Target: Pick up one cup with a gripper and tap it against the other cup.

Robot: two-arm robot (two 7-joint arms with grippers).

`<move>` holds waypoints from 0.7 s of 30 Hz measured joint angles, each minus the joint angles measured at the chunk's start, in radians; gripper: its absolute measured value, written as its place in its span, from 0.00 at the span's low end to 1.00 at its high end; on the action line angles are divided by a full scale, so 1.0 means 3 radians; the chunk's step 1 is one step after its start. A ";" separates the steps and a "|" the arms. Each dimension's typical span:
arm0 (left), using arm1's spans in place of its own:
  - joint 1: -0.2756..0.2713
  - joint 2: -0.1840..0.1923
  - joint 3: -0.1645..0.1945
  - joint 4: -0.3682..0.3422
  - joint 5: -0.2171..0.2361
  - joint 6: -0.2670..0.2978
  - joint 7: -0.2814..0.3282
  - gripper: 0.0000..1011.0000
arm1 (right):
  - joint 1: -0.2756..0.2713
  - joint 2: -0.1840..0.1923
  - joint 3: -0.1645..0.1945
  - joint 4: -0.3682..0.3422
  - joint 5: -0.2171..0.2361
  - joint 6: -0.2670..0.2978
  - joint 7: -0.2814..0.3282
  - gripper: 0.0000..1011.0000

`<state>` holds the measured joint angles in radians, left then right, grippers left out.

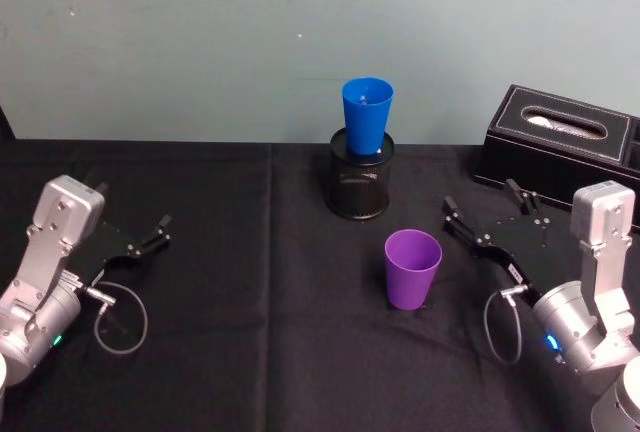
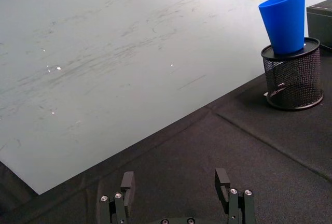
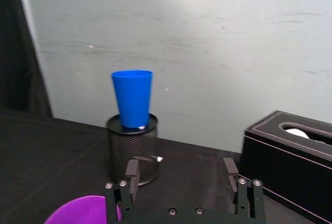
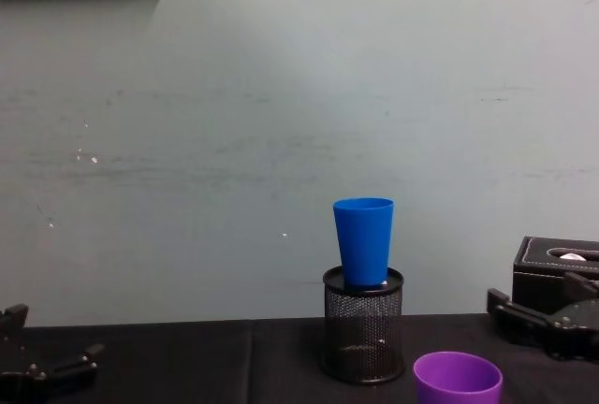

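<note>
Since the purple cup [image 1: 413, 268] standing upright mid-bench, just beside my wide-open, empty right gripper [image 1: 494, 219], looks light, thin and slick, I'd pinch its wall near the rim gently; blue cup [image 1: 367, 116] sits atop the mesh holder [image 1: 360, 187].

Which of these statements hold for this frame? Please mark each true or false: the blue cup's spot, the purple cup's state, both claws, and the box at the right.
1. The blue cup stands in the top of the black mesh pen holder. True.
2. The purple cup lies tipped on its side. False: it stands upright on the black tablecloth, mouth up.
3. The right claw is shut on the purple cup. False: it is open and apart from the cup, to the cup's right.
4. The left claw is open and holds nothing. True.
5. A black tissue box sits at the table's far right. True.
</note>
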<state>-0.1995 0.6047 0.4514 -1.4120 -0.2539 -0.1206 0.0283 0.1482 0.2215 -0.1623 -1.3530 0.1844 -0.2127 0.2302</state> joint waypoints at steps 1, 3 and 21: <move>0.0000 0.0000 0.0000 0.0000 0.0000 0.0000 0.0000 1.00 | -0.0002 -0.0006 0.0010 0.0001 -0.0011 0.0009 -0.0015 0.99; 0.0000 0.0000 0.0000 0.0000 0.0000 0.0000 0.0000 1.00 | -0.0004 -0.0019 0.0038 0.0010 -0.0038 0.0026 -0.0051 0.99; 0.0000 0.0000 0.0000 0.0000 0.0000 0.0000 0.0000 1.00 | 0.0009 -0.0072 0.0145 0.0215 -0.0162 0.0069 -0.0064 0.99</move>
<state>-0.1996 0.6047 0.4514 -1.4120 -0.2539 -0.1205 0.0283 0.1508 0.2000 -0.1189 -1.2884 0.1359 -0.1921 0.2109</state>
